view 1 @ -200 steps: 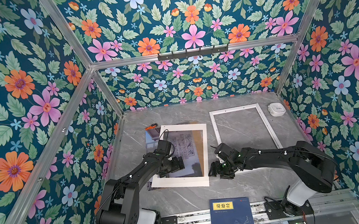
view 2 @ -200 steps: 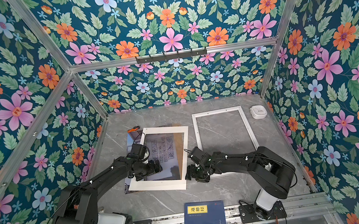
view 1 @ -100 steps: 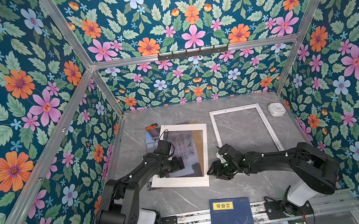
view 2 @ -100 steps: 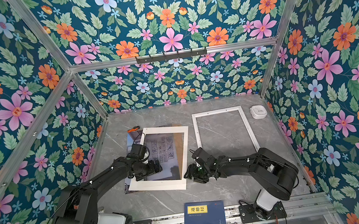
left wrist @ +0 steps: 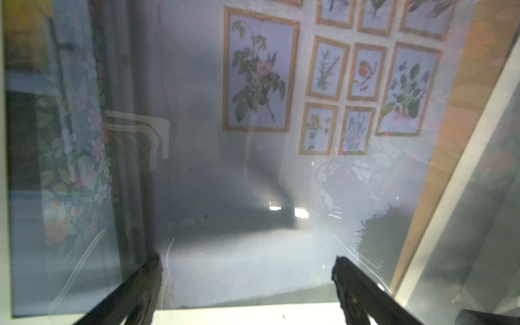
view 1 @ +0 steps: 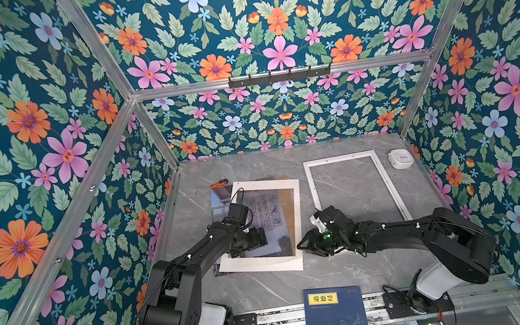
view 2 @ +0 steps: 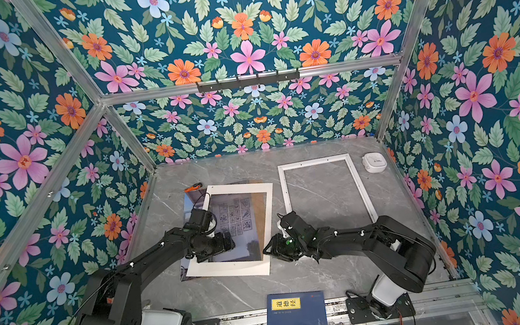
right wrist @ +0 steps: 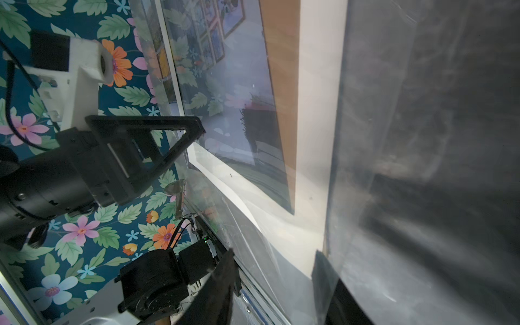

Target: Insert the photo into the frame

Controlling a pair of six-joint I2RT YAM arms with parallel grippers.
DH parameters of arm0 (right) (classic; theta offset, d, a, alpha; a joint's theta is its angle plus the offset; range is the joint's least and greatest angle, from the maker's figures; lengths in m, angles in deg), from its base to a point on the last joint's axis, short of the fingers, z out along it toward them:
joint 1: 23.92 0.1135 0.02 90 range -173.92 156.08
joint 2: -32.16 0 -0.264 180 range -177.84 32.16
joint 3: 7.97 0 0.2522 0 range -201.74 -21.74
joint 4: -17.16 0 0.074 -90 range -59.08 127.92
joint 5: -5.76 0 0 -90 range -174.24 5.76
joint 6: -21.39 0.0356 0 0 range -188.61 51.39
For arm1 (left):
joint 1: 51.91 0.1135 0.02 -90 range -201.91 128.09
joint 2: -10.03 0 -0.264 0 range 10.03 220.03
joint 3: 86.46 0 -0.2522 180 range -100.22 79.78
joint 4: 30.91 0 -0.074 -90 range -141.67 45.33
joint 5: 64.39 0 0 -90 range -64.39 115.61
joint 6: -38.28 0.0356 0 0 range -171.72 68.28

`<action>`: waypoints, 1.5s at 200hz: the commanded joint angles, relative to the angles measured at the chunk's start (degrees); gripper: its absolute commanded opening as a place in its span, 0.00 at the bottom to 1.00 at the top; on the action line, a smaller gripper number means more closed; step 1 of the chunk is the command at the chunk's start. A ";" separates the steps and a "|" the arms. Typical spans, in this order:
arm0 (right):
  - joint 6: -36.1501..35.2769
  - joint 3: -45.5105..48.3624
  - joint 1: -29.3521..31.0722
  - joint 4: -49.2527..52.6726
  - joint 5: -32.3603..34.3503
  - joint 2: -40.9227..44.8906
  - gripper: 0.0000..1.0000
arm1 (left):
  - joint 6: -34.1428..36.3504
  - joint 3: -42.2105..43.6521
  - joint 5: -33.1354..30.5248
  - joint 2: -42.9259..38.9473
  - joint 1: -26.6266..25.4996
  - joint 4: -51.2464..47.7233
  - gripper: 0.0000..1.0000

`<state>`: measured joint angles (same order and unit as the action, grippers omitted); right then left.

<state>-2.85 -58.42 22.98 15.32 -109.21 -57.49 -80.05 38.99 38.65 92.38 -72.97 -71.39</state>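
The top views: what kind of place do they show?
Probably a robot test booth, not a home: a left arm and right arm bolted to a metal rail, aluminium struts holding floral printed walls, and a grey marble-look tabletop.

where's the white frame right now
In both top views the frame lies flat on the right half of the table, between the white card mat and a small white device at its far right corner.

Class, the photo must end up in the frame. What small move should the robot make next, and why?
Probably close the right end effector on the mat's near right edge: its open fingers straddle that edge, the mat overlies the photo, and the frame lies empty.
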 commanded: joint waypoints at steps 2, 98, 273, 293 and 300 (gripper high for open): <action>1.60 0.04 -0.26 -3.05 -0.56 -0.92 0.42 | -0.58 0.78 0.75 0.75 0.05 -1.49 0.98; -3.89 -3.49 -1.35 5.83 1.00 1.92 0.00 | -1.13 -2.64 -0.19 -1.42 0.00 -2.64 0.98; -32.23 -7.40 -31.68 59.73 -6.58 31.56 0.00 | -9.73 -15.88 7.25 5.70 -5.09 12.50 0.90; -34.79 -7.51 -36.20 62.56 -5.42 31.83 0.00 | -11.05 -15.69 8.10 7.99 -6.13 15.68 0.89; -35.43 -7.69 -37.22 62.91 -4.82 31.83 0.00 | -11.72 -15.42 8.54 8.85 -6.47 17.05 0.89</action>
<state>-33.48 -65.81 -11.08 72.89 -114.24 -25.93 -89.21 23.34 45.17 99.24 -78.61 -60.36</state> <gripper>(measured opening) 0.049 0.890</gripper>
